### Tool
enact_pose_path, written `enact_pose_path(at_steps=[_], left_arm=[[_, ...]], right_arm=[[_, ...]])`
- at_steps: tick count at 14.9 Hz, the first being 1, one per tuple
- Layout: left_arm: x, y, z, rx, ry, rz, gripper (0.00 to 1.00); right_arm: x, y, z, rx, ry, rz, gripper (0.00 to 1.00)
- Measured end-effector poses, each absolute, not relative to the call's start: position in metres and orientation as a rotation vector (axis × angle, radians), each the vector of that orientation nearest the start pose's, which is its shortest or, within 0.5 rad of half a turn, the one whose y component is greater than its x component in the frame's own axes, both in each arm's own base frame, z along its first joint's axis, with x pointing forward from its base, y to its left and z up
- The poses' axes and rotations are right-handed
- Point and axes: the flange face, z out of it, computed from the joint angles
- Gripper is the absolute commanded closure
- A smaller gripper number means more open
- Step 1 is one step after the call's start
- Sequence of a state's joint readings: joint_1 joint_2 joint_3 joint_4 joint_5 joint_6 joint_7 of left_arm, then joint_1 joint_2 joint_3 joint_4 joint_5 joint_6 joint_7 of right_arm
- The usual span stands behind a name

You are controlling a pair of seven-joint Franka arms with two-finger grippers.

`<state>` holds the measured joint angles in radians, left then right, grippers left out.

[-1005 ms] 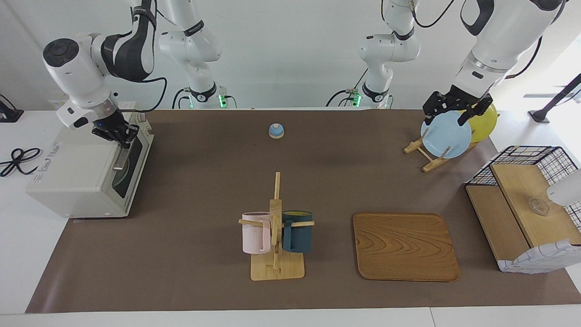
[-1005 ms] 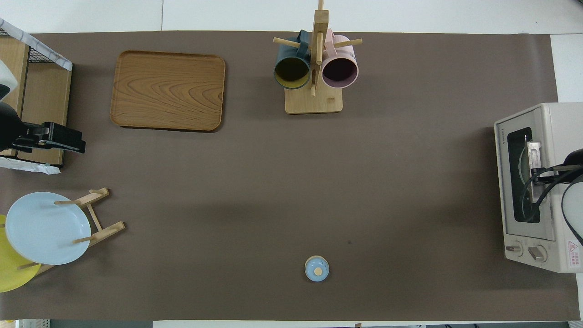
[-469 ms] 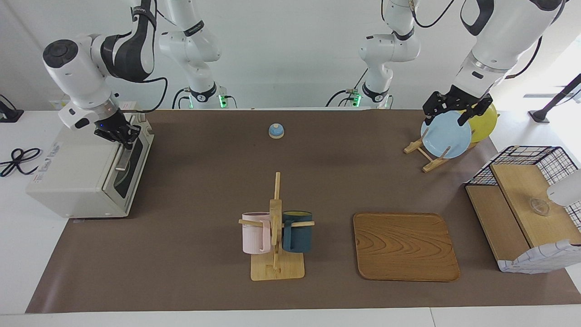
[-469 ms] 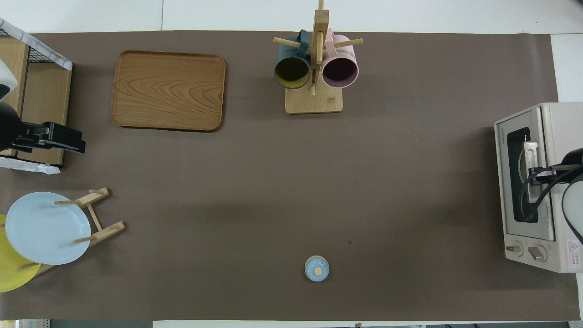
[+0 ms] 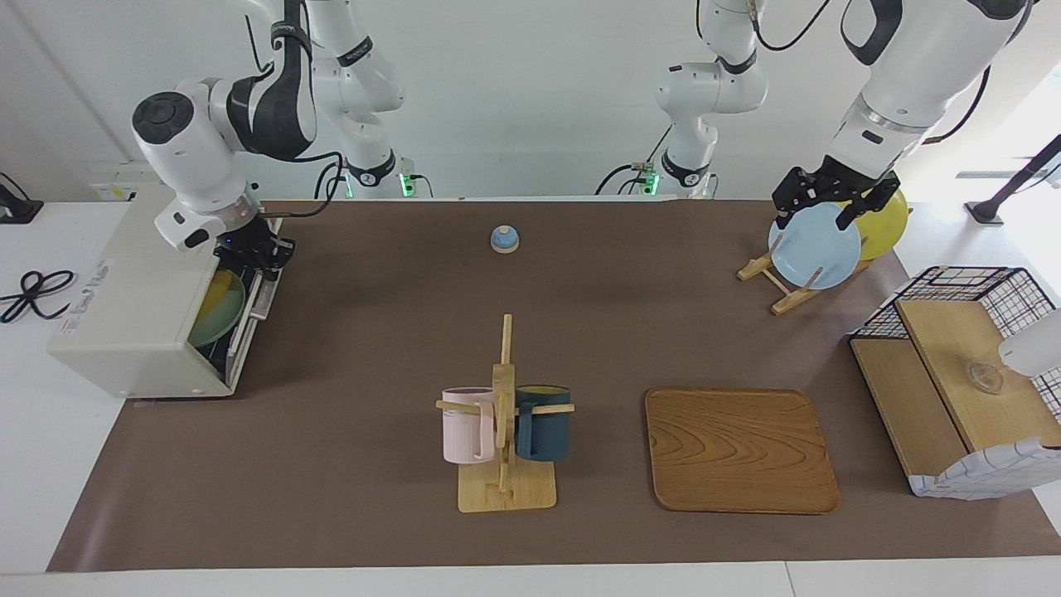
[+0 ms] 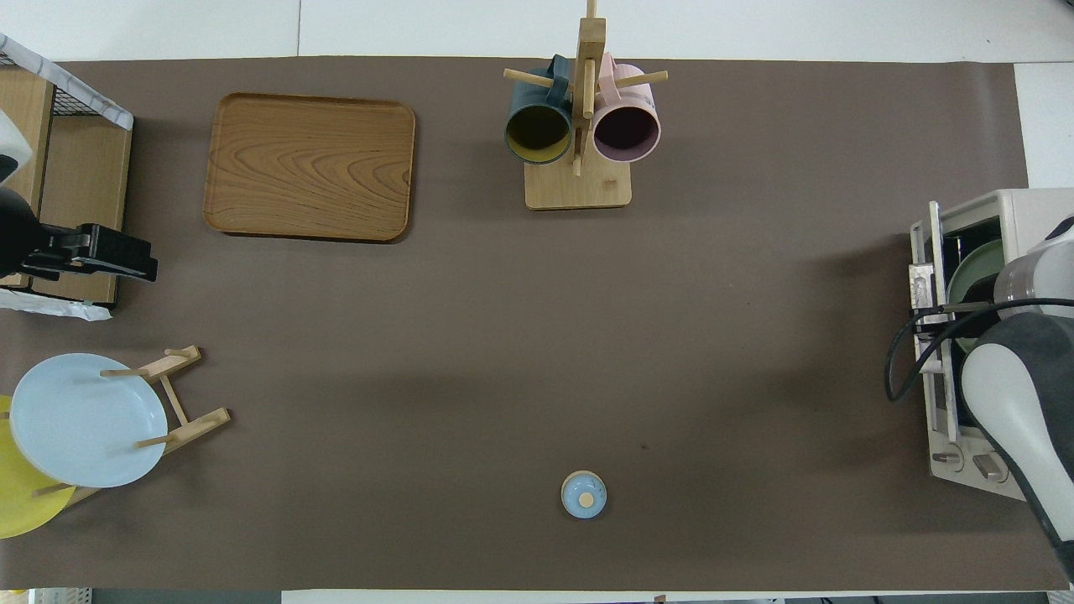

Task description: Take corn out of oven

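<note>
The corn point(image 5: 217, 290) lies on a green plate point(image 5: 217, 311) inside the oven point(image 5: 141, 315), which sits at the right arm's end of the table with its door point(image 5: 249, 319) swung partly open. The right gripper point(image 5: 259, 254) points down at the door's top edge, its arm bent sharply over the oven, fingers clamped on the metal bar handle point(image 5: 264, 290). The left gripper point(image 5: 822, 199) hangs with fingers spread near the blue plate point(image 5: 814, 246) in the wooden rack point(image 5: 775, 282), waiting.

Right claw point(image 5: 257, 253) clamped shut, left claw point(image 5: 821, 203) open, waiting
</note>
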<state>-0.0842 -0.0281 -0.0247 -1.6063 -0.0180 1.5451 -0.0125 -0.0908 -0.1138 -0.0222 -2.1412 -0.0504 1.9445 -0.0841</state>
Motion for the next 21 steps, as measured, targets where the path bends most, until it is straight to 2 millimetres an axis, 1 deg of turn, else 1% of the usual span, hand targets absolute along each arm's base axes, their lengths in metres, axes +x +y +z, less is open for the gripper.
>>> enact_pose_path(at_steps=[9,13,21], left_arm=[[0.539,-0.061,0.621,-3.153,0.152,0.050,0.00],[0.540,-0.061,0.622,-3.154,0.149,0.038,0.00],[0.540,-0.061,0.622,-3.154,0.149,0.035,0.00]], right_arm=[[0.503,-0.044,0.430,-3.150,-0.013,0.121,1.00],[0.506,-0.031,0.412,-3.140,-0.043,0.137,1.00],[0.513,-0.006,0.370,-3.131,-0.093,0.101,1.00]])
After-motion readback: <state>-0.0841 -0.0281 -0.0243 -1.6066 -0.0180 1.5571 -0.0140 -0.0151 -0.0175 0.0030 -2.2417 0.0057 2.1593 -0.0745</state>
